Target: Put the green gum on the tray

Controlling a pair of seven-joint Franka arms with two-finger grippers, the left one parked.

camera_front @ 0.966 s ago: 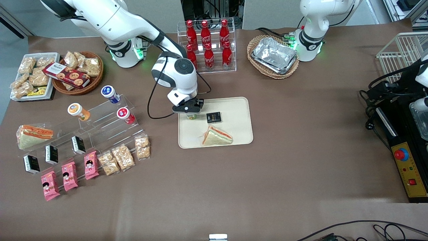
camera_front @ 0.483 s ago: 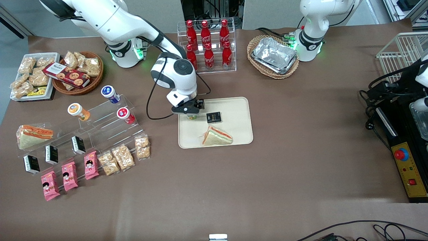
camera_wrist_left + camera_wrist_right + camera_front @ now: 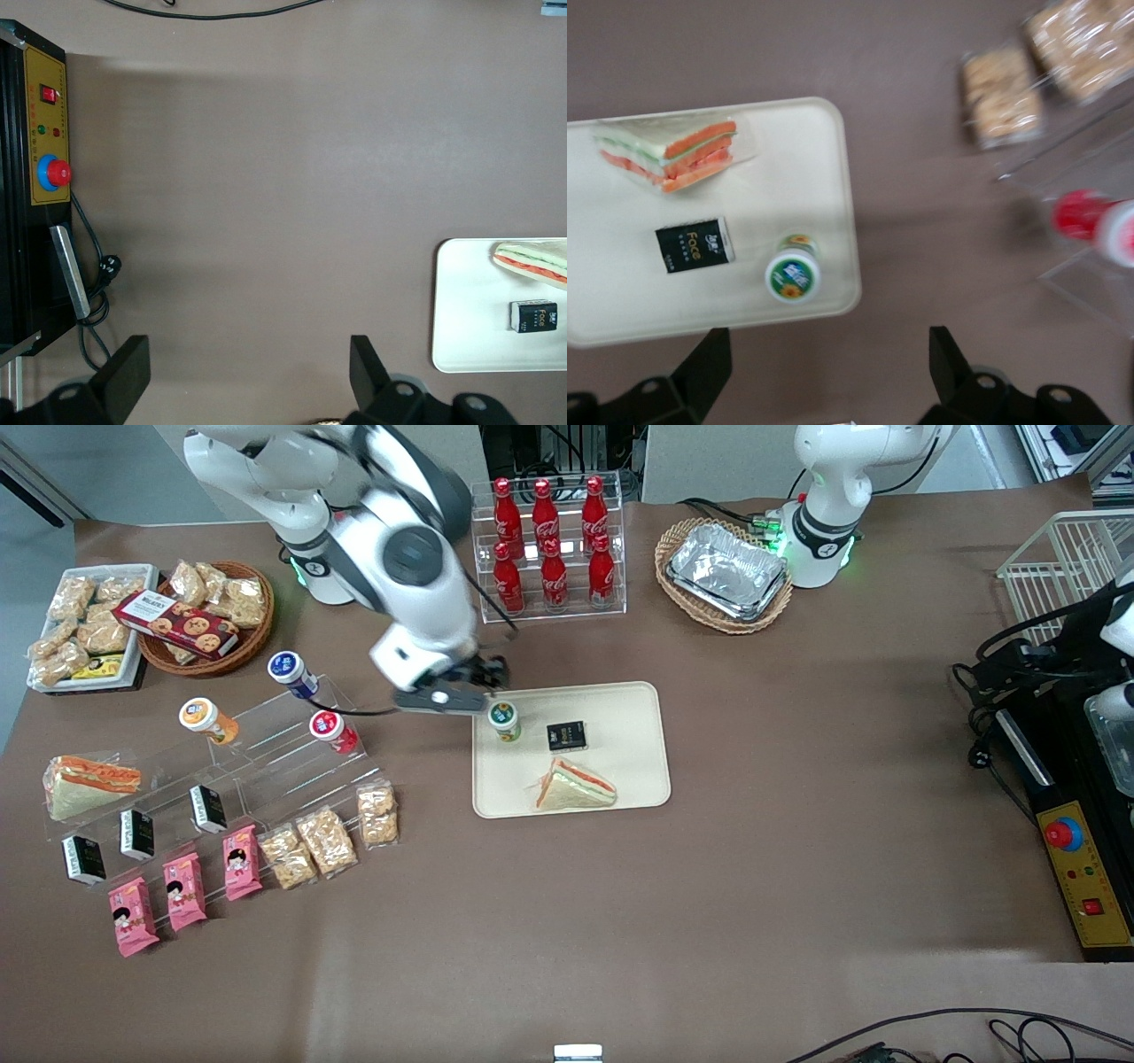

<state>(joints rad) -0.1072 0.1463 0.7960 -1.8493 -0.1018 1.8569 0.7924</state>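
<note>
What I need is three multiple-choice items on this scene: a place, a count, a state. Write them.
1. The green gum stands: A on the tray; B on the acrylic rack; C in a basket.
2. Things on the tray: A two; B three; C five.
3. The gripper is: A shut on the gum; B open, beside the tray; C shut on the sandwich.
A: its base rests on the tray. B: gum, black box, sandwich. B: its fingers are spread, apart from the gum.

Your gripper has let go of the green gum, now standing free on the tray, and risen away toward the working arm's end.
</note>
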